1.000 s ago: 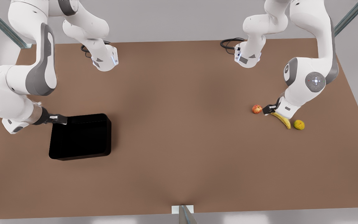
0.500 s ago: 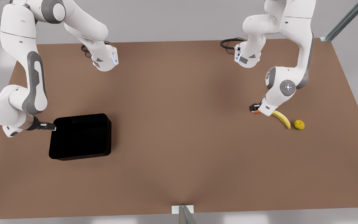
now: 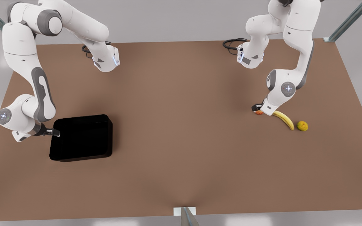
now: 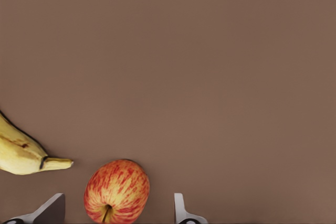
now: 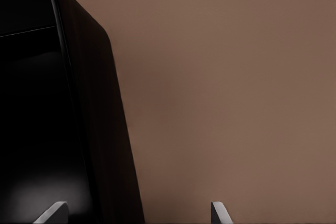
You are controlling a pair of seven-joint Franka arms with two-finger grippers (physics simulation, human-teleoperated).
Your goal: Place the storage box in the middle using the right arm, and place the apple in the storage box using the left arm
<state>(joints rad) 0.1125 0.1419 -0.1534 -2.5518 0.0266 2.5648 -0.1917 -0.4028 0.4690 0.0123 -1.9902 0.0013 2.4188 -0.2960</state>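
Both arms have come lower since a second ago: the right gripper [image 3: 54, 133] has slid along the storage box's [image 3: 83, 138] edge to its wall on the front view's left, and the left gripper [image 3: 257, 110] has shifted from beside the banana [image 3: 284, 119] to over the apple [image 3: 259, 112].

In the right wrist view the fingers [image 5: 52, 212] stand spread, one on each side of the box's [image 5: 100, 129] black wall, not yet clamped. In the left wrist view the fingers [image 4: 181, 211] are parted with the apple [image 4: 117, 191] between them, not gripped as far as I can tell.

Nothing is finished: the box sits far toward the front view's left of the brown table [image 3: 181, 125], well short of the middle, and the apple rests on the table. Both grasps, the box's move to the centre and the apple's drop-in remain. A yellow-green fruit [image 3: 302, 126] lies beyond the banana.
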